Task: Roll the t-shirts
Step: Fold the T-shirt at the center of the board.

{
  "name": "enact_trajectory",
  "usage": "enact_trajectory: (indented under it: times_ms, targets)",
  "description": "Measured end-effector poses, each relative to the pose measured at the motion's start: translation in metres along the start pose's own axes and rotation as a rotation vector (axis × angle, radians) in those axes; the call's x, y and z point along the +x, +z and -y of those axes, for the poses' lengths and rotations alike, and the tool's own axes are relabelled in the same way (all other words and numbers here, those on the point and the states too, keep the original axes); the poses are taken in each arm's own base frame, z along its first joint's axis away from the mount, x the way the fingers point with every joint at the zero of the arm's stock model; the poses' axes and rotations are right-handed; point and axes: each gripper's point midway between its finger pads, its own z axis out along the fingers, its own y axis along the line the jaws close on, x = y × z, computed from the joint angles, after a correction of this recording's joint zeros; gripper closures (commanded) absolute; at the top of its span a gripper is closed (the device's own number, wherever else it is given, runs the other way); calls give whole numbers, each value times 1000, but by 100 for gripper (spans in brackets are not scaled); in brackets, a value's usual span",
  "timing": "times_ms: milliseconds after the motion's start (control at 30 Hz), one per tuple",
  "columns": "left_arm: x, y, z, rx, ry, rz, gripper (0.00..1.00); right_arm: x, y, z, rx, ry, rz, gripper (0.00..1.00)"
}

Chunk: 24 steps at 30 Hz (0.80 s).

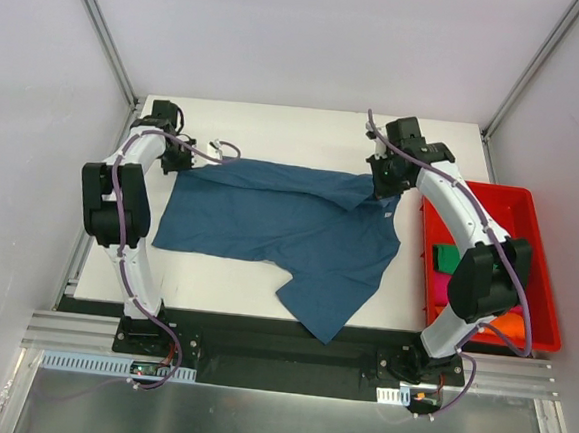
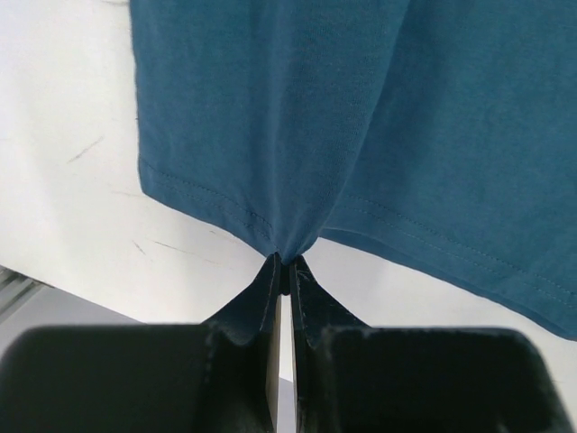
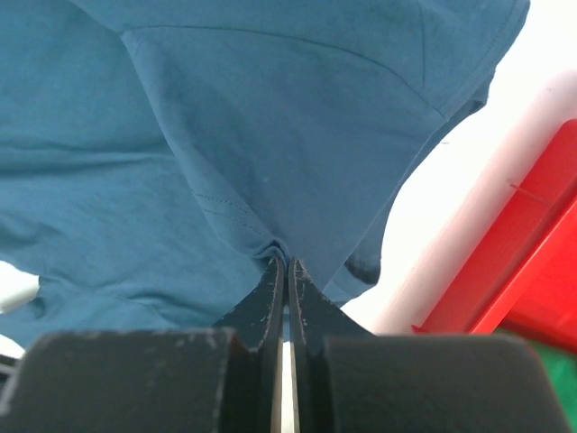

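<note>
Both arms reach from their bases at the near edge of the table [image 1: 277,125] toward its far edge, elbows bent outward, 1 on each side of the teal t-shirt [image 1: 279,226]; the left arm rises along the left edge, folds at the elbow and ends with the left gripper [image 1: 179,155] low near the far-left corner; the right arm arcs over the red tray [image 1: 544,297] and brings the right gripper [image 1: 385,179] down toward the far-right part of the table.

In the left wrist view the 2 fingers [image 2: 261,302] are pressed together on the shirt's stitched hem, the cloth puckering at their tips; in the right wrist view the fingers [image 3: 260,307] are likewise clamped tight on a gathered fold of the shirt beside a seam.

The shirt lies stretched between the 2 claws across the middle of the table, 1 part trailing to the near edge; a green t-shirt [image 1: 447,257] and an orange one [image 1: 510,322] lie in the tray along the right edge.
</note>
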Motion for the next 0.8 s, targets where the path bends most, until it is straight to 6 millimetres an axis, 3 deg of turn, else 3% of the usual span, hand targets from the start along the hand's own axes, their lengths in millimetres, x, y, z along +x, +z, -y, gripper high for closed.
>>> enact_trajectory:
  times_ms: [167, 200, 233, 300, 333, 367, 433, 500, 600, 667, 800]
  targets:
    - [6, 5, 15, 32, -8, -21, 100, 16, 0, -7, -29, -6, -27, 99]
    - [7, 6, 17, 36, -9, -24, 97, 20, 1, -9, -37, -8, -37, 99]
    - [8, 7, 19, 41, -10, -29, 88, 26, 2, -12, -46, -10, -51, 99]
    - [11, 8, 23, 49, -12, -40, 78, 37, 4, -18, -68, -13, -80, 89]
    - [12, 8, 25, 53, -13, -44, 75, 43, 4, -20, -77, -15, -96, 77]
    - [13, 8, 27, 57, -16, -48, 71, 47, 4, -22, -89, -17, -110, 72]
    - [13, 7, 29, 59, -21, -49, 68, 50, 2, -26, -111, -29, -125, 64]
    - [12, 4, 29, 53, -36, -48, 64, 50, -3, -27, -122, -38, -138, 63]
    - [10, -2, 24, 32, -96, -46, 60, 27, -9, -19, -124, -22, -105, 62]
    - [5, -10, 11, 1, -177, -37, 57, -2, -6, 1, -101, 13, -58, 62]
    - [-8, -28, -42, -127, -363, 3, 50, -38, 16, 45, -24, 37, -19, 63]
